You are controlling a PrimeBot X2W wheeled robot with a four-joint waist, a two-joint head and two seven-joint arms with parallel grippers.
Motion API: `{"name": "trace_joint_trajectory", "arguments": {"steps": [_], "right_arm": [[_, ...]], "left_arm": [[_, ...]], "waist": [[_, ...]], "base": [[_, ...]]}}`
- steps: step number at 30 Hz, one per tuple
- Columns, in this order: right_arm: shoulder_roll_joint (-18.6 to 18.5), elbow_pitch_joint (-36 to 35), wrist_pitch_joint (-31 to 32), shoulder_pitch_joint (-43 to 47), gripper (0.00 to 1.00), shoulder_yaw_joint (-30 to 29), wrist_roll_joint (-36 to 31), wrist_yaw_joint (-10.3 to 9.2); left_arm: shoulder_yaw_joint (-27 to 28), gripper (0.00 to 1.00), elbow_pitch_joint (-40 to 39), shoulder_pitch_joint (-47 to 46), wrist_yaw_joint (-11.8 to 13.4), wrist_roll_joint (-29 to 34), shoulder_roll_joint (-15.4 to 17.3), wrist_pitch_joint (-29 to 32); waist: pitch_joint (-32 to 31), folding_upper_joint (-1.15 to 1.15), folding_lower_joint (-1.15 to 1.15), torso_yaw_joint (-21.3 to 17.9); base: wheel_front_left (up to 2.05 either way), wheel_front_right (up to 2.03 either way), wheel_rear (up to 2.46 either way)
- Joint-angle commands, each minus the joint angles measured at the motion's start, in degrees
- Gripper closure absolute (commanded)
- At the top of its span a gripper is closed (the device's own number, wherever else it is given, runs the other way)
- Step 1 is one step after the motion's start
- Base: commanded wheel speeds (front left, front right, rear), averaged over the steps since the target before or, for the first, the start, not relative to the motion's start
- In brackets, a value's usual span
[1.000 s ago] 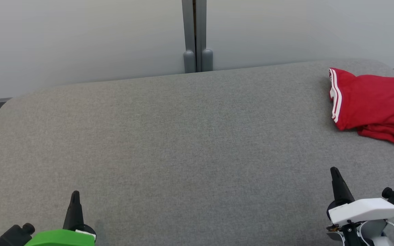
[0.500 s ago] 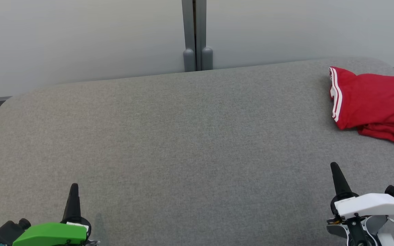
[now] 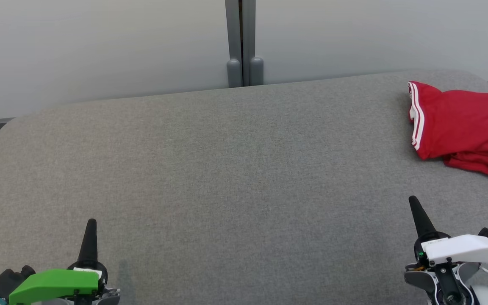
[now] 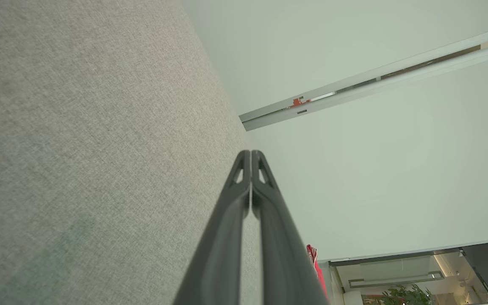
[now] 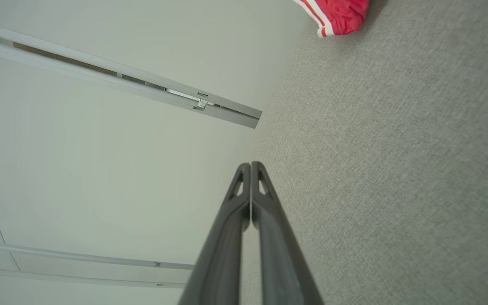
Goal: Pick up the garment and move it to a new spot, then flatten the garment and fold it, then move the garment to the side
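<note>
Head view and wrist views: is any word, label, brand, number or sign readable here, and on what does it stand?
Nothing legible.
Pale patch on the housing of the right hand: too small to read.
Pale patch on the housing of the left hand: too small to read.
On the garment: white stripes, no lettering shows.

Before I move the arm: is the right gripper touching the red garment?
Apart. The head view shows a stretch of grey surface between the right gripper and the red garment.

Folded red garment (image 3: pixel 464 127), white-striped, far right.
</note>
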Motion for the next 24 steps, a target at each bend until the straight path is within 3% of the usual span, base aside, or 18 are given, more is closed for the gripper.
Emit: {"name": "trace_joint_trajectory", "arguments": {"steps": [1,24], "right_arm": [[-0.3,-0.6,0.3,-1.2,1.0,-0.3,1.5,0.02],[-0.3,-0.7,3.2,-2.4,1.0,-0.9,13.4,0.01]], "left_arm": [[0.4,1.0,-0.2,-1.6,-0.4,-1.5,0.5,0.3],[1.5,1.0,0.8,-4.1,-1.4,-11.7,0.5,3.3]], "waist": [[0.0,0.0,0.0,0.0],[0.5,0.0,0.0,0.0]], "base": [[0.0,0.0,0.0],[0.0,0.0,0.0]]}}
